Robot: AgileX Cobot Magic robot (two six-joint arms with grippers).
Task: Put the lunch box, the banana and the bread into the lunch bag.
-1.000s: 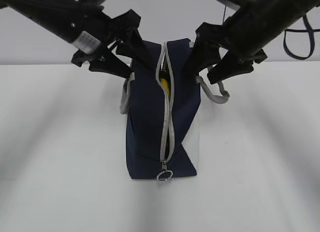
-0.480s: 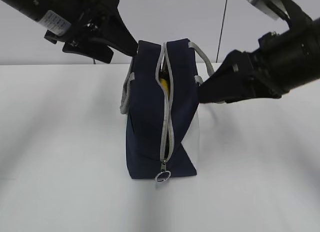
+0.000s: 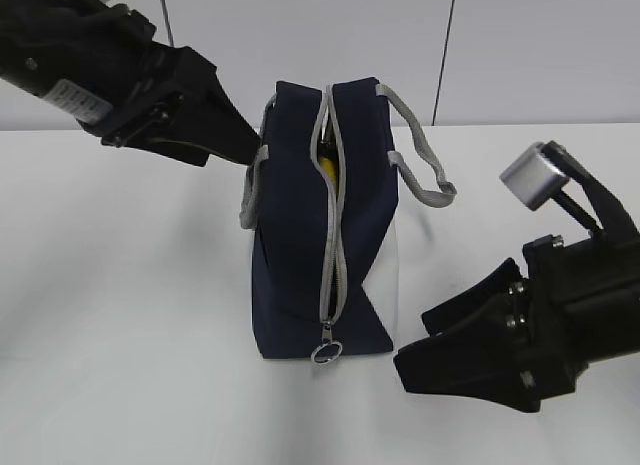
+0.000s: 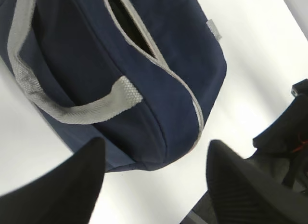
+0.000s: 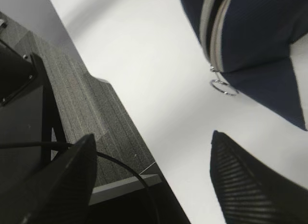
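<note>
A: Where is the lunch bag (image 3: 300, 245)?

B: It stands upright in the middle of the white table (image 3: 120, 315), its narrow end facing the exterior camera. The grey zipper (image 3: 330, 235) runs up that end and over the top, with the ring pull (image 3: 327, 353) hanging near the table.

A: Is the zipper closed?

B: Not fully. Near the top it gapes, and a strip of yellow, the banana (image 3: 328, 173), shows inside. The lunch box and the bread cannot be seen.

A: And the left gripper (image 3: 245, 145)?

B: It sits high on the left, its tip right by the bag's upper corner and the left handle (image 3: 250, 200). In the left wrist view its two fingers (image 4: 72, 185) are spread wide, with the bag's end and table between them, holding nothing.

A: The right gripper (image 3: 415, 350)?

B: Low on the right, but well above the table, in front of the bag's bottom corner. Its fingers (image 5: 245, 180) are also spread apart and empty; the ring pull shows beyond them in the right wrist view. The right handle (image 3: 425, 170) hangs loose.
</note>
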